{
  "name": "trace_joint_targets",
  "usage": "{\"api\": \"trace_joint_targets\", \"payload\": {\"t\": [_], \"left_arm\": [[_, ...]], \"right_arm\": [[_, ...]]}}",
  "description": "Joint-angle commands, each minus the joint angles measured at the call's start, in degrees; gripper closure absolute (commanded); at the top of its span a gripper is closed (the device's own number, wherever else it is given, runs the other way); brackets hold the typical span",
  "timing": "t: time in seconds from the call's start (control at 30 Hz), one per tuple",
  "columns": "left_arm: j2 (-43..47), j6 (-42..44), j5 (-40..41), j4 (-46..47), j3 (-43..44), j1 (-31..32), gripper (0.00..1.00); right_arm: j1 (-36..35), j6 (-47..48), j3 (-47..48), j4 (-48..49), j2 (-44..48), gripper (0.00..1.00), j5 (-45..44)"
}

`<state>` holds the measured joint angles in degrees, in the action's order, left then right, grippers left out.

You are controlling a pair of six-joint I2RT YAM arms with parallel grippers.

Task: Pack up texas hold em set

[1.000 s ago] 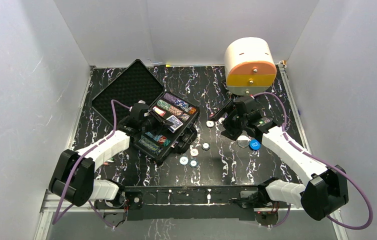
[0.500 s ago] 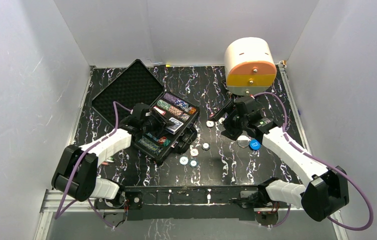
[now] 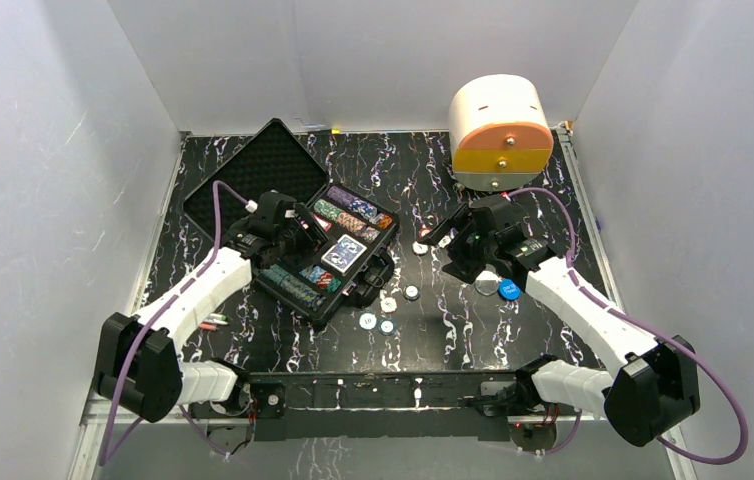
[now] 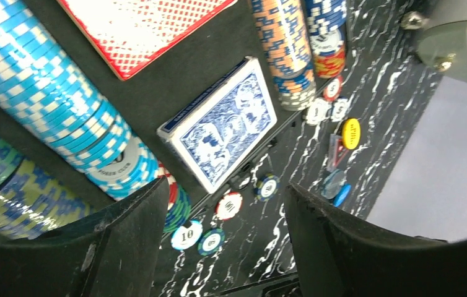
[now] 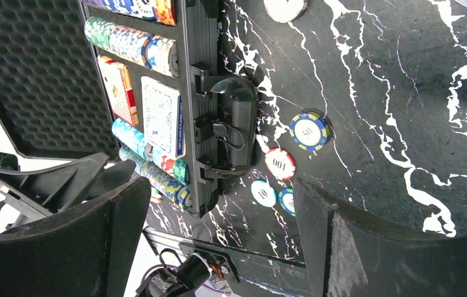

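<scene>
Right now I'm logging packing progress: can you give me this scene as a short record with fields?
case: open, lid laid back
decks: blue deck and red deck lying inside
loose chips: several on the table beside the case
left claw: open, empty, above the case
right claw: open, empty, above the table

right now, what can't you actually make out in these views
Left wrist view: red deck is cut off by the top edge.
Top view: loose chips are too small to read their numbers.
Right wrist view: white chip is cut off by the top edge.
Left wrist view: yellow disc print is too small.
</scene>
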<state>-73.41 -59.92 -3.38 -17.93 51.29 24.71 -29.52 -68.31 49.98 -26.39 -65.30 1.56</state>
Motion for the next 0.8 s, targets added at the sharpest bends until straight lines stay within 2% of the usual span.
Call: {"api": "trace_joint_targets", "payload": {"t": [0.0,0.27,0.47,0.77], "left_arm": [[0.91,3.63,0.58,-5.79,1.27,-0.01,0.35],[-3.77,6.18,-2.37,-2.36,2.41,-0.01,0.56],[-6.68,6.22,-3.70,-0.09,1.62,-0.03,0.53],[-9.29,5.78,-4.61,4.15,0.08,-0.01,0.70]], "right_arm": [[-0.10,0.31,-0.32,2.83,1.20,0.09,-0.65],[-0.10,0.73,-0.04,2.80,0.50,0.10,-0.30],[-0.07,0.47,-0.48,2.53,1.10,0.10,-0.65],[-0.10,0.29,-0.32,1.19,1.18,0.11,-1.77]]}}
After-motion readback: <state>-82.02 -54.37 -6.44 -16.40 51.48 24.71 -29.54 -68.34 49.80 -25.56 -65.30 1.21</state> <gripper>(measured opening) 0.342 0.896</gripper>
